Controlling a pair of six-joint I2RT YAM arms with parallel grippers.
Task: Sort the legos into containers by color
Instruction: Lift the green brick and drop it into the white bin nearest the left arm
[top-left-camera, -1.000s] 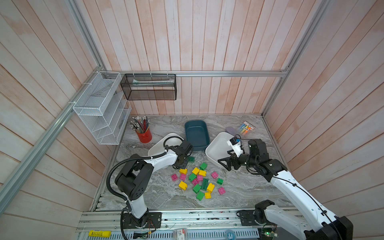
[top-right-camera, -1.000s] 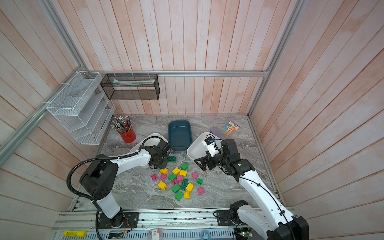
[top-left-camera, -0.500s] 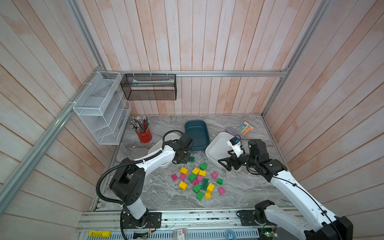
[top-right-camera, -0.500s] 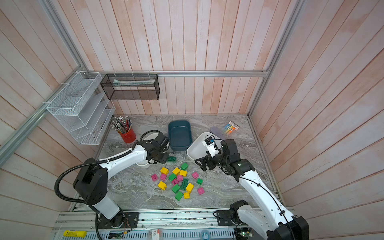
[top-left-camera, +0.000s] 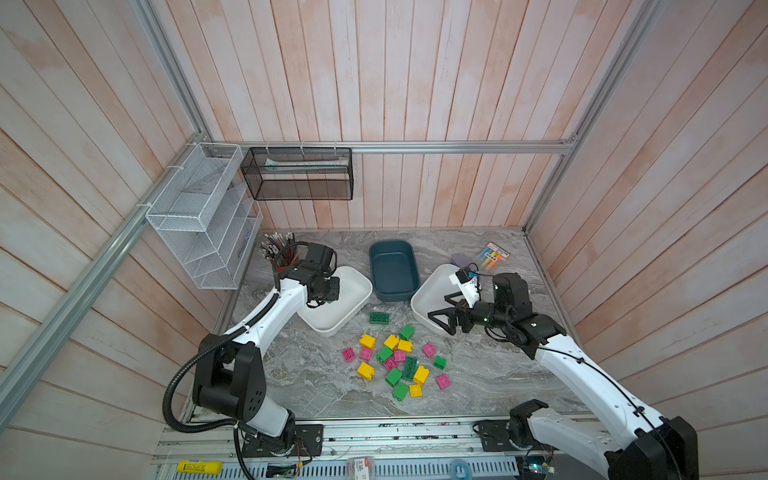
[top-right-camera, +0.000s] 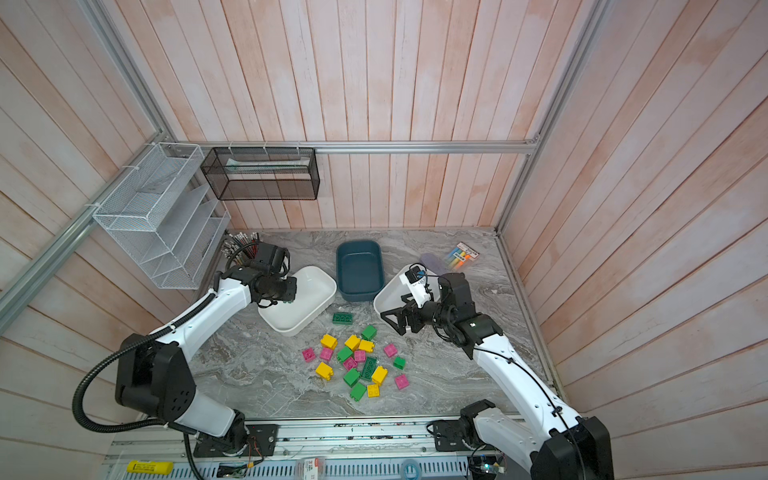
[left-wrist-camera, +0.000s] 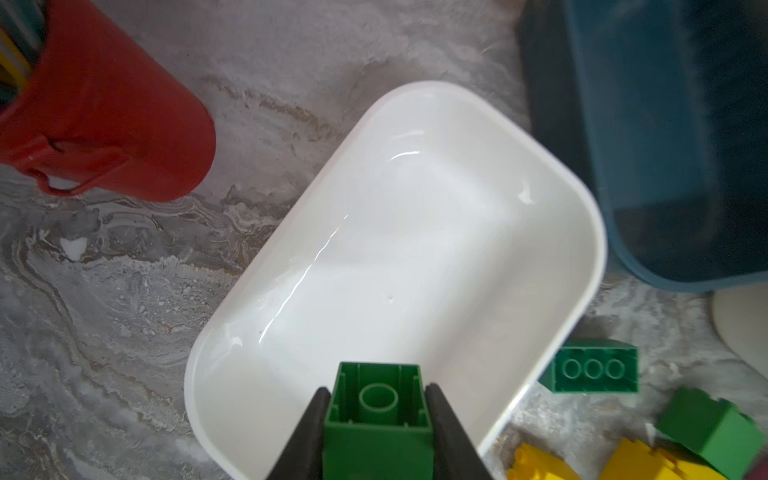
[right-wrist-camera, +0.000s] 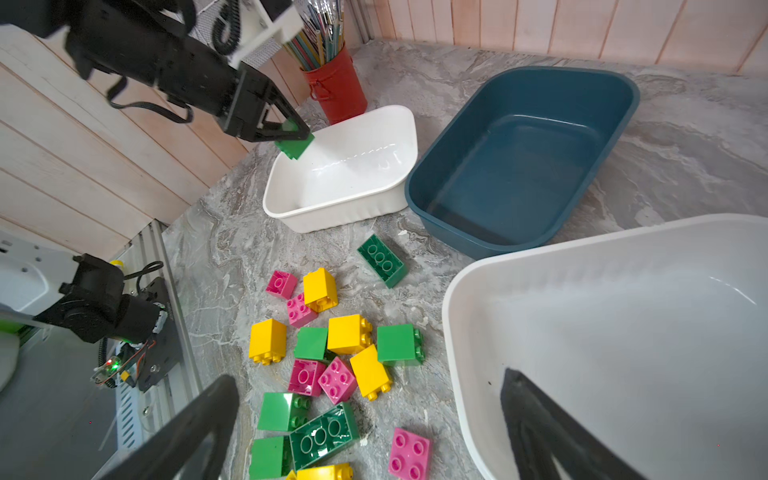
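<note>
Two robot arms work at a marbled surface (top-left-camera: 316, 386) with three empty tubs in a row beyond a loose pile of legos (top-left-camera: 395, 361) in green, yellow and pink.

The left claw (left-wrist-camera: 377, 395) is pinched shut on the sides of a green brick (left-wrist-camera: 376, 415) and holds it in the air over the left end of the left white tub (top-left-camera: 345, 307). Letting go from there would probably drop it inside, which suggests this tub is meant for green. The teal tub (top-left-camera: 392, 270) sits in the middle and the right white tub (top-left-camera: 432, 291) on the right, all near the pile, likely so each arm has a short carry.

The right claw (right-wrist-camera: 368, 378) gapes wide and holds nothing. It hovers over the near left edge of the right tub, seemingly ready for a pick.

In both top views the left wrist hides most of the brick. The left wrist view shows its hollow underside between the jaws. The right wrist view shows clear air between the brick and the tub, and a long dark green brick (right-wrist-camera: 382, 259) lying apart from the pile.
</note>
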